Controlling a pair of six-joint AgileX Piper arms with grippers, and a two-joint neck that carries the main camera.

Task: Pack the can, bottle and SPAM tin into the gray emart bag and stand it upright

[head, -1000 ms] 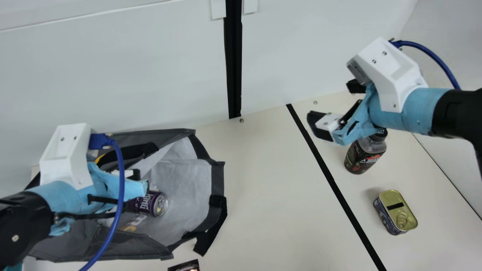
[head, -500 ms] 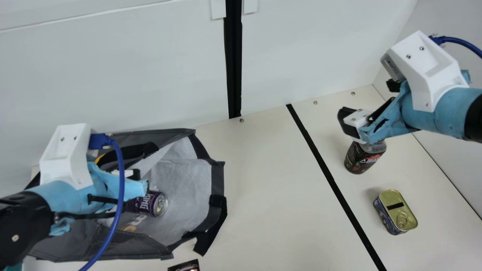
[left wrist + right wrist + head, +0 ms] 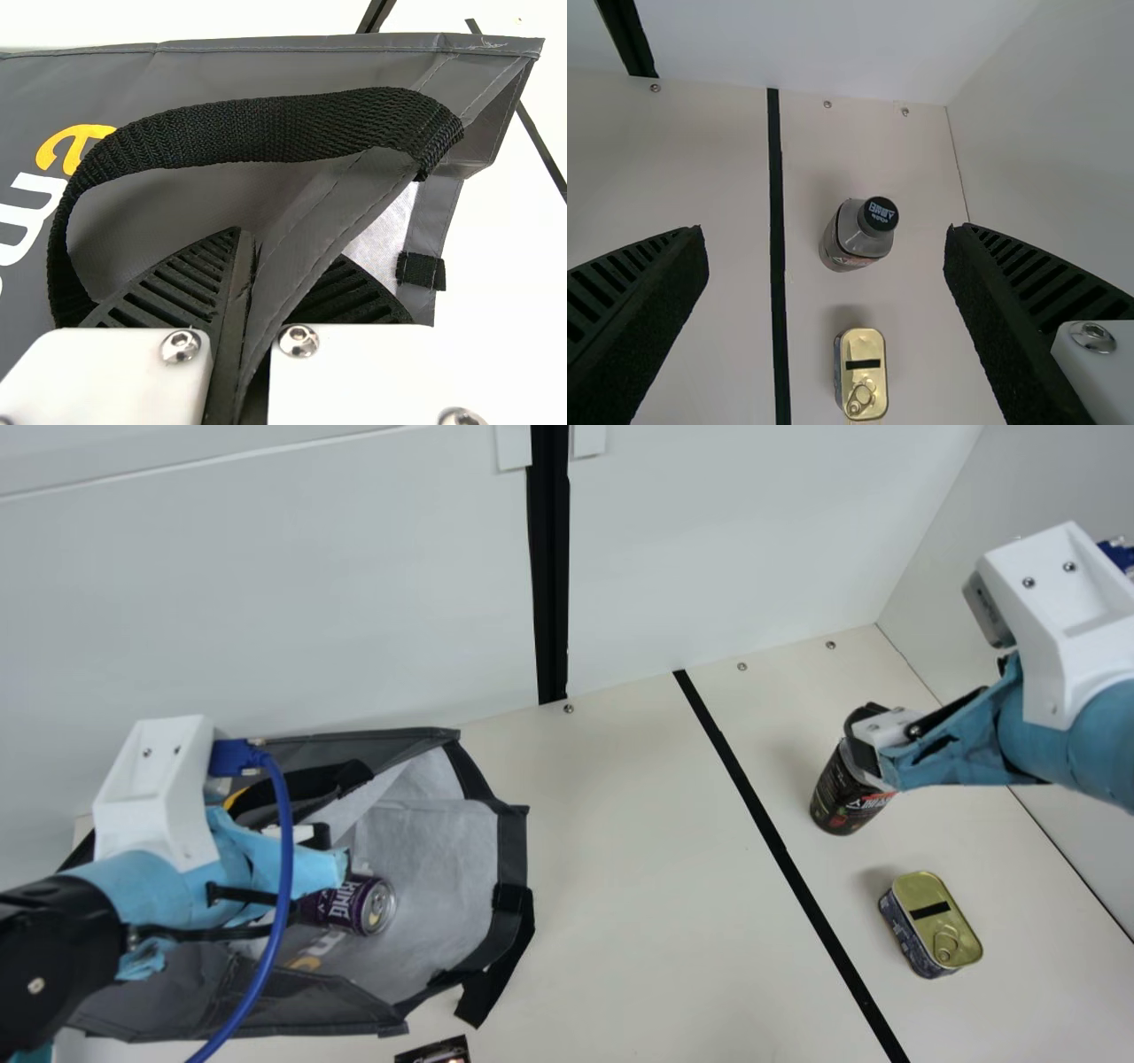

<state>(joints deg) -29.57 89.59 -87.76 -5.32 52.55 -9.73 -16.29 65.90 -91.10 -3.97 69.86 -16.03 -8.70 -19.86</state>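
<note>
Swung farther right in the main view since the earlier frame: right gripper [image 3: 921,704]. Arm comes in from the right, fingers [image 3: 651,310] spread wide, held above the counter [image 3: 620,868]. Bottle [image 3: 842,802] upright, right of the black stripe [image 3: 780,850], apart from both fingers. Tin [image 3: 939,934] near it, on the near side. Left gripper [image 3: 310,864] angled rightward over the gray bag [image 3: 283,996], fingers [image 3: 177,288] pinching its edge. Can [image 3: 354,908] lying inside.
</note>
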